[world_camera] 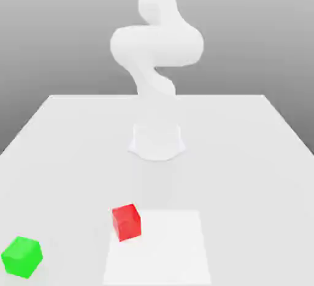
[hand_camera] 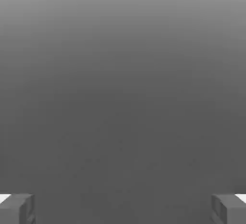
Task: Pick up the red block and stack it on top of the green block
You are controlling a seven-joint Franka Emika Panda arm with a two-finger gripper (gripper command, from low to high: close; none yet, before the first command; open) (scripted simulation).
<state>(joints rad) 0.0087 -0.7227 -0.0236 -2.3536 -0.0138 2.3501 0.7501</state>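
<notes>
No text, label, brand, number or sign can be read anywhere: the red block [world_camera: 127,221], the green block [world_camera: 22,256], the bench [world_camera: 245,156] and the arm [world_camera: 156,45] are all plain.

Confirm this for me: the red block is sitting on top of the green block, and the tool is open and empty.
Not quite. In the exterior view the red block rests on the table, apart from the green block, which lies toward that view's left. The tool is open and empty, as the hand view shows.
</notes>
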